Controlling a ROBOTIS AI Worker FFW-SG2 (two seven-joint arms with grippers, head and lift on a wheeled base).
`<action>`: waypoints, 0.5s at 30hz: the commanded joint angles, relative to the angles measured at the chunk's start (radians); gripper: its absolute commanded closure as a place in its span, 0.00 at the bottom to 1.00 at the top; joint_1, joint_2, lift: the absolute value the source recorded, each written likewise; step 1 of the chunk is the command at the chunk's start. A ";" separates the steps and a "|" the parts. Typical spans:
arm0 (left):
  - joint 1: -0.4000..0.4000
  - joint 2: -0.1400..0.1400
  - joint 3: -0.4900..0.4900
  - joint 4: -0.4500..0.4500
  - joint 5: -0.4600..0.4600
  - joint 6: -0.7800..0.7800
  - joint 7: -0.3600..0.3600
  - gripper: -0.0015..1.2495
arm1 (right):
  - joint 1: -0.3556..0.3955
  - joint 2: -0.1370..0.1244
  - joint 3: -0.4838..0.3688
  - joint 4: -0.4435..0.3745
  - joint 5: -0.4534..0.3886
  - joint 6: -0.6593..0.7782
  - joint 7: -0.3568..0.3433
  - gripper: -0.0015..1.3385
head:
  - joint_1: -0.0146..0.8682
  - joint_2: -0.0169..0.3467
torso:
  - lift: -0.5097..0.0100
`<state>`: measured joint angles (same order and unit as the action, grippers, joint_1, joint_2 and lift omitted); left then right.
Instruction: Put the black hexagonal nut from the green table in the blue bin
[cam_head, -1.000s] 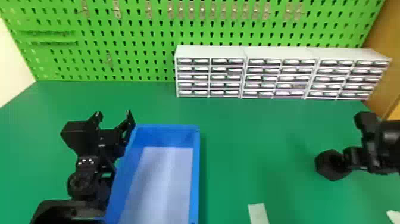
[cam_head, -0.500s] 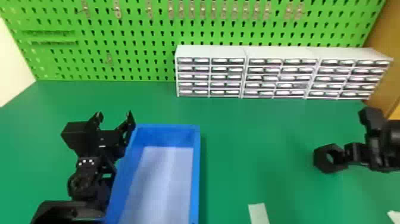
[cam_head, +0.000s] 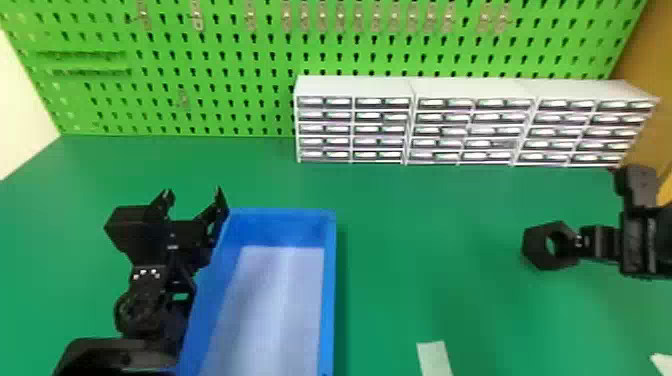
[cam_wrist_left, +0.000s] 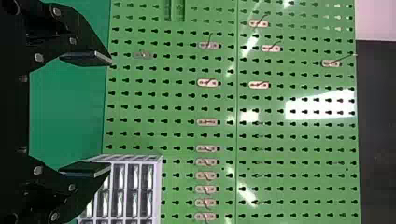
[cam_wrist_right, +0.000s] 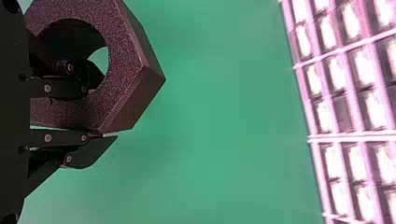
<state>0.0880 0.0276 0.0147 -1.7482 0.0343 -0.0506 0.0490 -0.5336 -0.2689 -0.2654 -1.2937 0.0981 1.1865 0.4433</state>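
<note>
In the head view, the black hexagonal nut (cam_head: 537, 245) is at the right gripper (cam_head: 580, 242), over the green table (cam_head: 425, 260), well apart from the blue bin (cam_head: 327, 300). Carry it high enough to clear the bin's near wall, and centre it over the floor before letting go. The left gripper (cam_head: 194, 192) is parked beside the bin; steer clear of it.

In the left wrist view, its fingers are spread, nothing between them.

In the right wrist view, the fingers pinch the nut's ring, one through the hole, one outside; a smooth, level move should limit swivelling.
</note>
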 joint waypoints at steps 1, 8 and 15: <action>0.002 0.000 -0.001 0.003 -0.001 0.000 0.000 0.36 | 0.035 0.022 -0.012 -0.102 -0.012 -0.024 -0.002 0.92 | 0.76 0.20 | 0.80; 0.001 0.000 -0.001 0.004 -0.001 0.000 0.000 0.36 | 0.067 0.043 -0.017 -0.211 -0.081 -0.051 -0.002 0.92 | 0.76 0.20 | 0.80; 0.001 0.000 -0.002 0.004 -0.002 0.000 0.000 0.36 | 0.083 0.054 0.009 -0.314 -0.135 -0.051 -0.002 0.92 | 0.76 0.20 | 0.80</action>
<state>0.0892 0.0276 0.0124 -1.7446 0.0325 -0.0506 0.0490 -0.4580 -0.2195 -0.2695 -1.5566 -0.0025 1.1354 0.4418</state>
